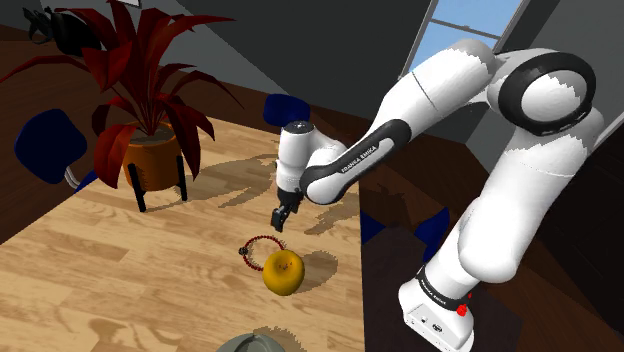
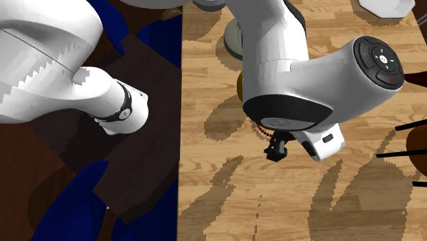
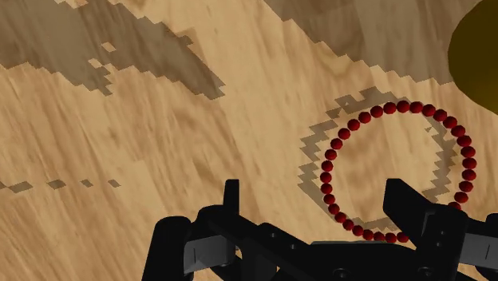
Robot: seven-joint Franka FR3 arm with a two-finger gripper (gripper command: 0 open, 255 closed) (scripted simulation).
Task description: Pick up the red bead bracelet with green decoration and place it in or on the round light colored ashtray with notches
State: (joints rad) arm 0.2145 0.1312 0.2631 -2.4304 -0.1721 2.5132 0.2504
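The red bead bracelet (image 1: 258, 240) lies flat in a ring on the wooden table (image 1: 120, 280), close to a yellow-orange round fruit (image 1: 283, 272). No green part is distinct. My gripper (image 1: 280, 218) hangs open just above the table, a little beyond the bracelet from the fruit. In the wrist view the bracelet (image 3: 326, 168) rings the wood by one fingertip (image 3: 397, 198), partly inside the gap of my gripper (image 3: 314, 203). The grey round ashtray (image 1: 262, 343) sits at the shoulder view's bottom edge, nearer the camera than the fruit. From the second exterior view, gripper (image 2: 277, 150), bracelet beads (image 2: 261, 130) and ashtray (image 2: 231, 41) line up.
A red-leaved plant in an orange pot on a black stand (image 1: 152, 160) is on the table at the shoulder view's upper left. Blue chairs (image 1: 48, 145) stand around the table. The table's edge (image 2: 180, 137) drops to dark floor beside the stand.
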